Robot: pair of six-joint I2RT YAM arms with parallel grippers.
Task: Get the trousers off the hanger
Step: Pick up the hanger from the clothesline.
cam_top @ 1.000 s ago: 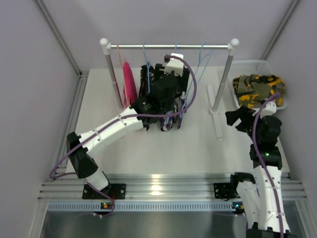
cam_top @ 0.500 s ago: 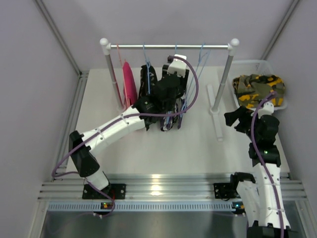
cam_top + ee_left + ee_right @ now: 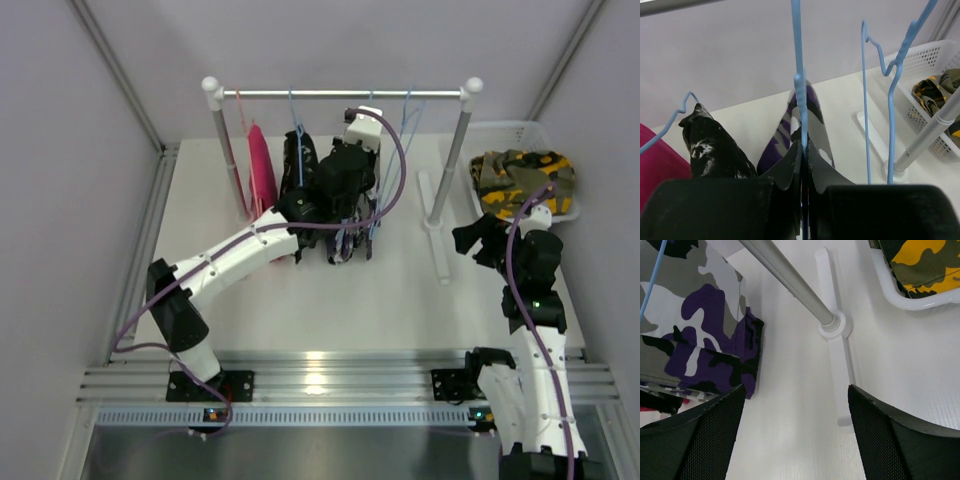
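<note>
Looking down on white tabletop [image 3: 300,295]. Hanging from rail [image 3: 330,94]: hot pink trousers [image 3: 262,170], black printed trousers [image 3: 707,142]. Clamping left end effector [image 3: 804,150] tight on blue hanger by purple camouflage trousers [image 3: 815,115]. Hovering right end effector [image 3: 795,432], spread apart, beside rack foot [image 3: 832,322]. Lying in basket [image 3: 510,126]: yellow-olive camouflage trousers [image 3: 522,180].

A: What closes the place in?
B: Plain, pale lilac-grey walls [image 3: 60,200] on the left, at the back and on the right. Slanted metal struts [image 3: 115,75] run along the far corners.
A: And underneath?
B: A matt white table [image 3: 400,300]. Ribbed aluminium rails [image 3: 330,380] run along its near edge, and a bright patch of light [image 3: 315,358] reflects there.
A: Any furniture?
B: A clothes rack [image 3: 350,93], a metal bar on two posts with white knobs and flat white feet. A white slotted basket [image 3: 510,127] sits at the far right.
</note>
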